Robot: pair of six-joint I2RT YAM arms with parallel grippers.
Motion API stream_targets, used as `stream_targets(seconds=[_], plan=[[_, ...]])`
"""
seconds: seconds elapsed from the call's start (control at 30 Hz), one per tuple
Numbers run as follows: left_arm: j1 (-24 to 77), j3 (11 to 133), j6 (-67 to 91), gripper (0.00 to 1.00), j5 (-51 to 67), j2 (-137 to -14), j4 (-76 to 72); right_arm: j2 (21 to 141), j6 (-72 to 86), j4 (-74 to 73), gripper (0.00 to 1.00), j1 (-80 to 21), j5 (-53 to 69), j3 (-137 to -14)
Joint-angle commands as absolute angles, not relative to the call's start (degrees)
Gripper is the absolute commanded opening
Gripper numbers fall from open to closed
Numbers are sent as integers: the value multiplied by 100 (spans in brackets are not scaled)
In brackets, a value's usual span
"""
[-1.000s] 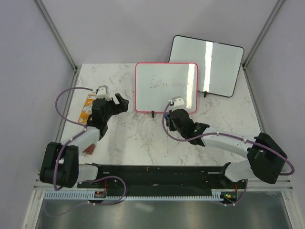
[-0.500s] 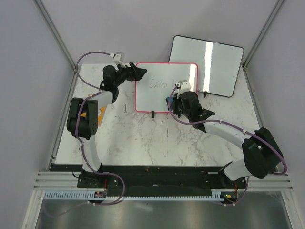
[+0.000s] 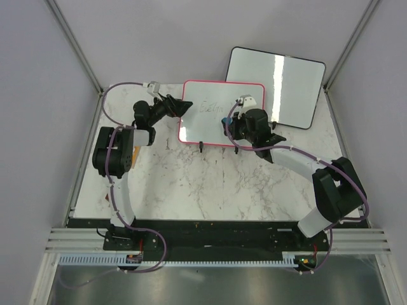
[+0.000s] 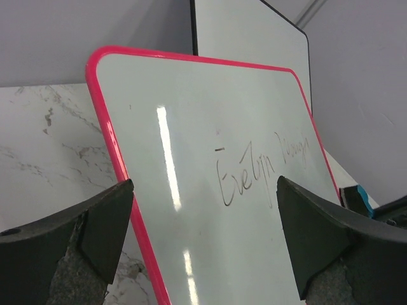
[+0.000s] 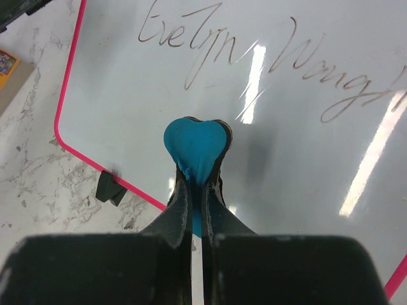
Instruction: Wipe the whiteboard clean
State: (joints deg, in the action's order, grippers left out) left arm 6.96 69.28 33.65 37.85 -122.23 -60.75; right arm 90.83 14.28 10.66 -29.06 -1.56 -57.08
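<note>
The white marble bench (image 3: 191, 184) carries two boards at its far side. The larger, a black-framed whiteboard (image 3: 286, 89), leans at the far right. Just in front of it and to its left stands the whiteboard (image 3: 213, 127) with the pink frame, at the far middle of the bench, where in the overhead view it covers the black-framed board's near left corner. Its long axis runs left to right, turned a little so that the right end sits slightly nearer. It is propped on small black feet (image 5: 111, 189) and tilted back, with its white face pointing toward the near edge and the arms. Dark handwriting (image 5: 254, 63) runs left to right across the upper part of the face, and the part below it is blank. The left gripper (image 3: 184, 107) reaches in from the left at the board's left edge with its jaws spread wide and nothing held between them. In the left wrist view the pink frame runs up between the two fingers. The right gripper (image 3: 230, 121) is in front of the board's right half, closed tight on a blue heart-shaped eraser (image 5: 196, 143) that points at the face just below the writing. Whether the eraser touches the board cannot be told. An orange packet (image 5: 6, 63) lies flat on the bench off the board's left side.
</note>
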Motion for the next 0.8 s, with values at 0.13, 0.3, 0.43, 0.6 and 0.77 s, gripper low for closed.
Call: stream_targets(seconds=[0.13,0.3,0.43,0.6,0.77], plan=[[659,6407,3217,100,3349,-11636,-6795,9158,1301,1450,0,-2927,-158,-5538],[291,7161,4250,100,3647,-12592,-7241,9229,1310,1327,0,-2927,-150,-5546],[141,8110,4693,99,4067,-13384,-7218,9264,1309,1248,0,-2927,-185,-5625],[167,9358,5648,96,4683,-14281,-7724,9264,1354,1283,0,-2927,-149,-5581],[237,9949,6064,95,5009,-14704,-7902,9369,1380,1257,0,-2927,-220,-5634]])
